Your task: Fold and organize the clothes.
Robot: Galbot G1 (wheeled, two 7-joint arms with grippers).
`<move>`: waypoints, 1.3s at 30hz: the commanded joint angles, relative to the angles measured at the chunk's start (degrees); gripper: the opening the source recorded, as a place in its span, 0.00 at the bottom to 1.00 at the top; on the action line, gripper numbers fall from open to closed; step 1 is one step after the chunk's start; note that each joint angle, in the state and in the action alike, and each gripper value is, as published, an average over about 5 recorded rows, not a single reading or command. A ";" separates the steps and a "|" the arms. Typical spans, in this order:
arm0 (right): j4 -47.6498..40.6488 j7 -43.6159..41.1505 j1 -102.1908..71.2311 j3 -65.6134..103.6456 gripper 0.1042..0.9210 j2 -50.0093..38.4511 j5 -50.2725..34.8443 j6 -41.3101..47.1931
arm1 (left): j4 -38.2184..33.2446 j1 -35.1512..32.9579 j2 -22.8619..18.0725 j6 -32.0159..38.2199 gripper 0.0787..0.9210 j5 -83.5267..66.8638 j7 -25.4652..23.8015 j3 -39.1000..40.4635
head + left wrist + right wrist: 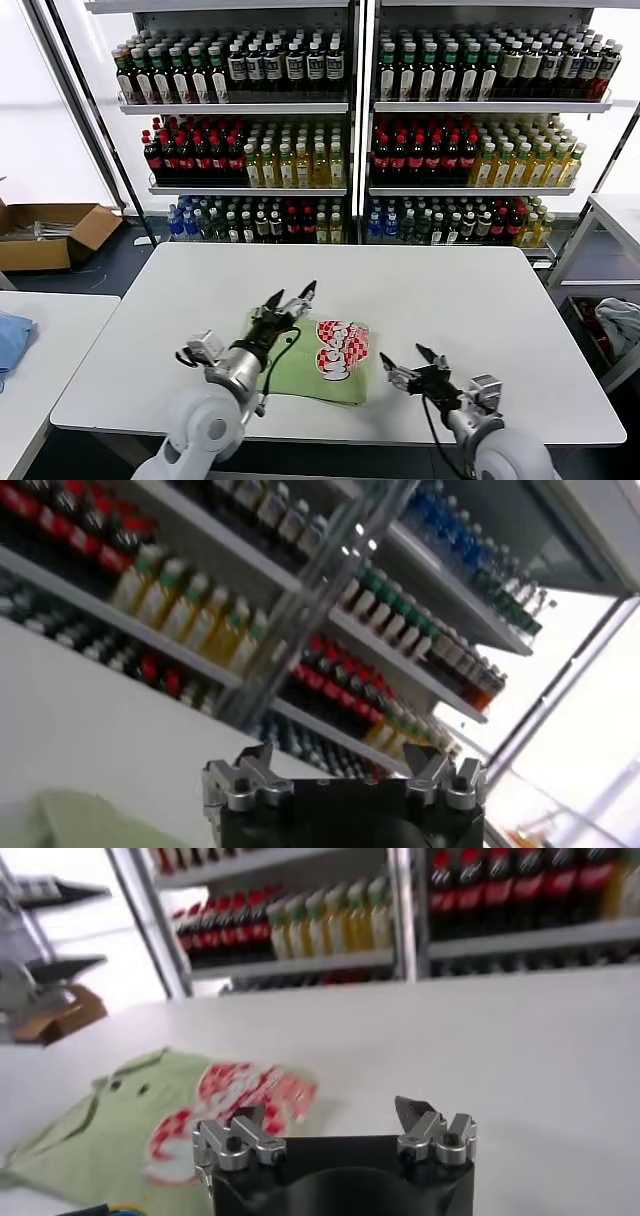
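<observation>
A folded light green shirt with a red-and-white chest print lies on the white table, near its front edge. My left gripper is open and empty, raised over the shirt's left part. My right gripper is open and empty, just right of the shirt above the table. In the right wrist view the shirt, its collar and print show beyond the open right gripper. In the left wrist view the open left gripper points at the shelves, with a corner of the shirt showing.
Shelves of bottles stand behind the table. A cardboard box sits on the floor at the left. A blue cloth lies on a side table at the left. A pale fabric bundle lies at the right.
</observation>
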State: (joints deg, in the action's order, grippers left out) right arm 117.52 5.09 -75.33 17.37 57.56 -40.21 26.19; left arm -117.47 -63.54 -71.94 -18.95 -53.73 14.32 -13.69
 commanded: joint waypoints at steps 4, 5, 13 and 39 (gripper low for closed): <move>-11.48 1.91 19.48 -24.94 0.88 1.39 -4.11 6.90 | -7.63 -8.49 2.71 2.01 0.88 5.04 -9.92 -11.92; -11.62 2.19 20.06 -25.11 0.87 1.45 -4.32 6.84 | -7.99 -8.84 2.46 1.83 0.88 5.21 -10.21 -11.97; -11.81 0.90 18.69 -21.09 0.64 -0.50 -2.54 5.30 | -9.79 -11.40 1.73 -0.16 0.88 6.30 -13.46 -14.89; -6.34 -5.04 1.65 3.51 0.23 -17.98 1.95 -8.79 | -6.58 -10.01 0.12 -1.29 0.88 8.50 -10.77 -17.37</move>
State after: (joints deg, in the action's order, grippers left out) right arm 107.75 0.21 -68.47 13.34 41.99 -41.23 22.97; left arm -123.99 -72.94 -71.44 -20.10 -46.76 3.70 -30.70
